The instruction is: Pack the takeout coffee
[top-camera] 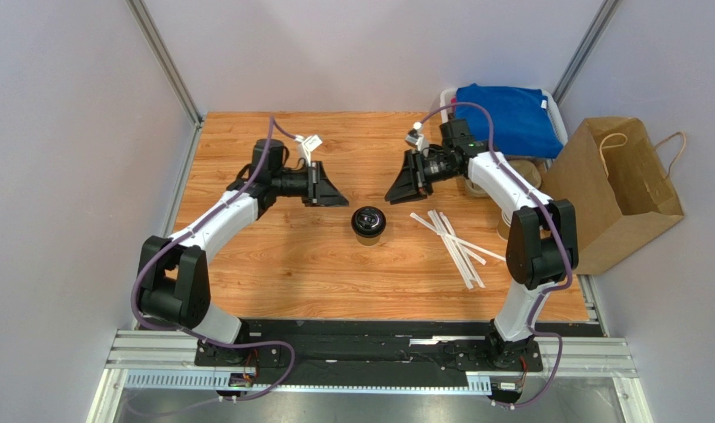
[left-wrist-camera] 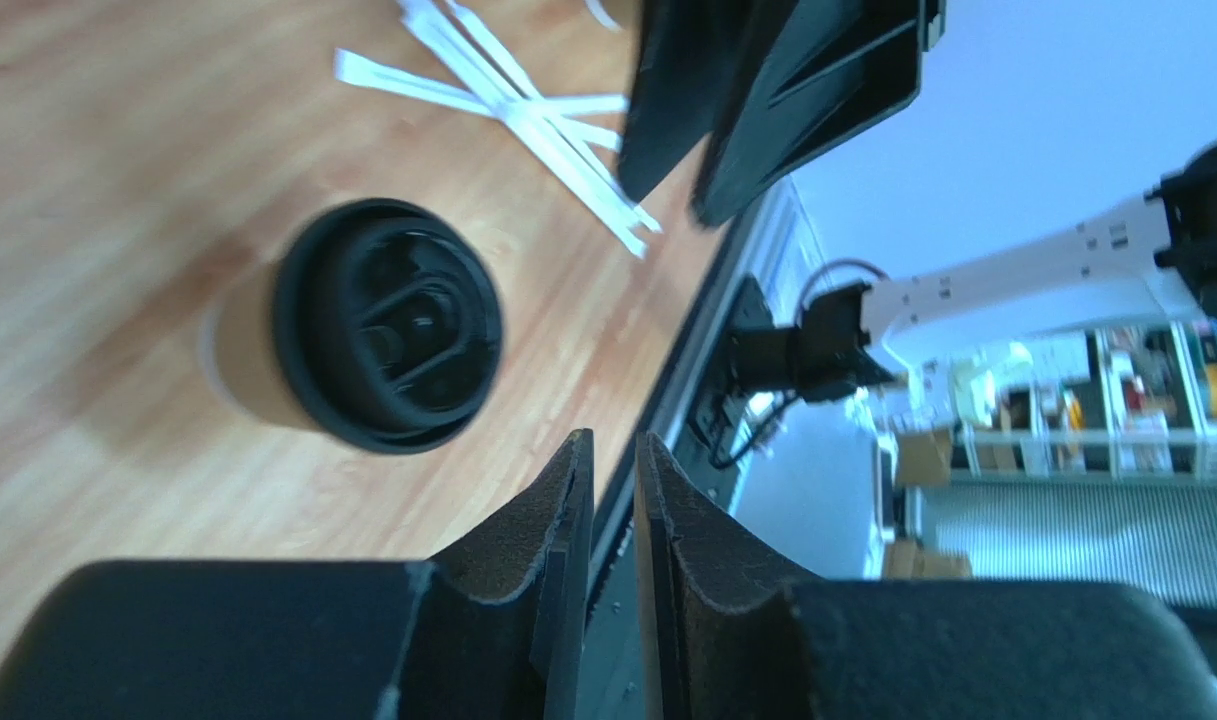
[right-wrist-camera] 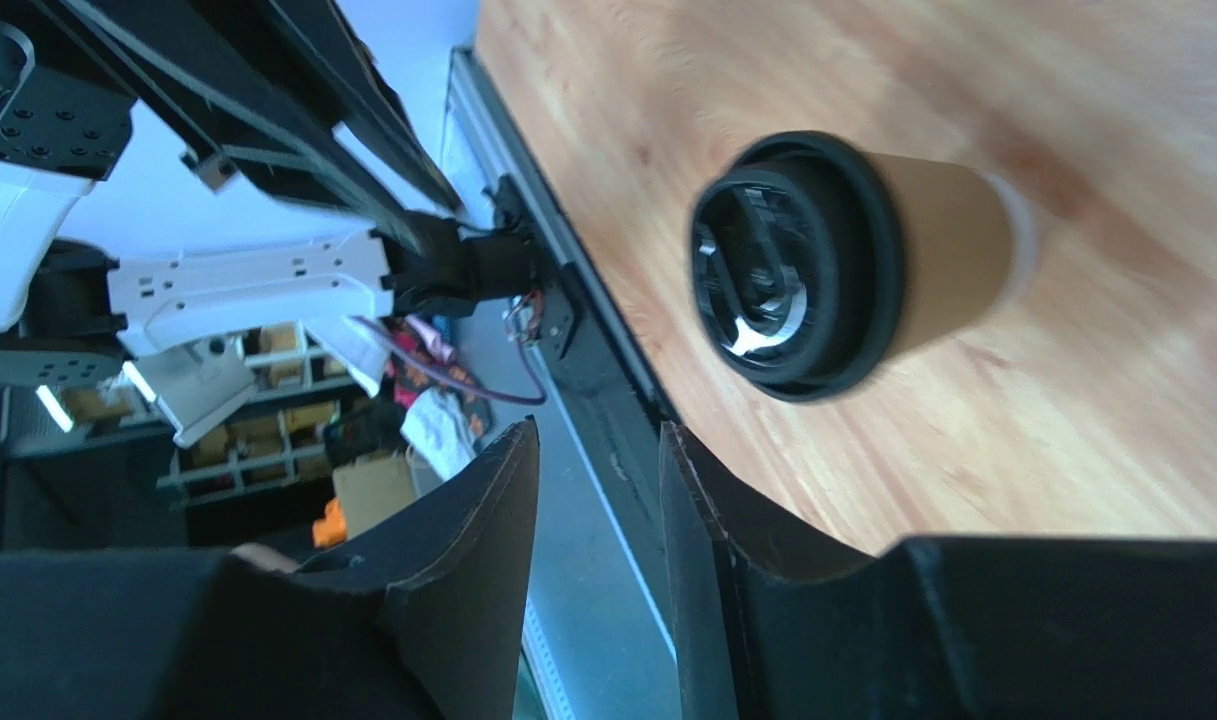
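The takeout coffee [top-camera: 368,222], a brown paper cup with a round black lid, stands upright on the wooden table [top-camera: 281,256] between my two grippers. It shows in the left wrist view [left-wrist-camera: 389,323] and in the right wrist view [right-wrist-camera: 855,263]. My left gripper [top-camera: 338,200] is just left of the cup and behind it, empty, its jaws almost together with a thin slit [left-wrist-camera: 614,438]. My right gripper [top-camera: 397,195] is just right of the cup and behind it, empty, its jaws a small gap apart [right-wrist-camera: 599,428]. Neither gripper touches the cup.
Several white paper-wrapped straws [top-camera: 453,240] lie scattered right of the cup. A brown paper bag [top-camera: 630,189] with handles stands at the table's right edge. A white bin with a blue cloth [top-camera: 511,119] sits at the back right. Grey walls enclose the table.
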You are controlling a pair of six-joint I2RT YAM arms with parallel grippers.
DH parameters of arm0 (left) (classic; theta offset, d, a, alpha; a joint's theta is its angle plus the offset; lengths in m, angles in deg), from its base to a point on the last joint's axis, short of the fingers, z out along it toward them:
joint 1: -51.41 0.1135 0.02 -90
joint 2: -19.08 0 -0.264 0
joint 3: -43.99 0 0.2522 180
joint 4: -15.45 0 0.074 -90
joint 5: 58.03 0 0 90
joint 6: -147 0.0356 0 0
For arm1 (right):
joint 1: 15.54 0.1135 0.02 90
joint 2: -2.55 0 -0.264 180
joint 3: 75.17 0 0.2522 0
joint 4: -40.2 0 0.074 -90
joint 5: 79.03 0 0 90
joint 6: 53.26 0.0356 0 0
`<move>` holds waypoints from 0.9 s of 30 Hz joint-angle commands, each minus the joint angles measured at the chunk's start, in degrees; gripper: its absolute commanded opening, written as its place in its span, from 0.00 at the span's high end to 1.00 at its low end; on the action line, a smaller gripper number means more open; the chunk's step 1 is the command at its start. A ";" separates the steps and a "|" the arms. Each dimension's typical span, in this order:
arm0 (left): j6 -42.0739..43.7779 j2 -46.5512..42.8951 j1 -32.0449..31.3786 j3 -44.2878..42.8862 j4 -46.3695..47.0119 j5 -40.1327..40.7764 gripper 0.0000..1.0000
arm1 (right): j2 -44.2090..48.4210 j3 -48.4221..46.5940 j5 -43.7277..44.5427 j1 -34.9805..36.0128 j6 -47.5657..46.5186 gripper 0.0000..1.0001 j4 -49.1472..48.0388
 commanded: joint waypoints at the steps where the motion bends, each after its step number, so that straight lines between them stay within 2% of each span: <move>1: -5.35 4.37 -4.24 -0.76 4.83 -1.02 0.77 | -2.12 -1.01 -2.71 3.84 7.86 0.63 -6.28; 8: -7.64 11.31 -6.36 -3.05 5.36 2.33 0.82 | -4.76 2.76 -1.57 5.69 11.90 0.68 -10.85; 11: -9.31 13.69 -6.53 -3.31 9.31 2.68 0.83 | -6.42 4.09 -1.04 5.78 12.26 0.70 -12.61; 19: -13.45 19.23 -6.53 -2.87 10.55 3.82 0.85 | -12.49 4.18 1.94 5.69 8.40 0.77 -9.91; 27: -11.60 20.02 -6.27 -0.24 7.47 5.84 0.88 | -15.83 3.91 9.23 5.52 5.40 0.81 -6.37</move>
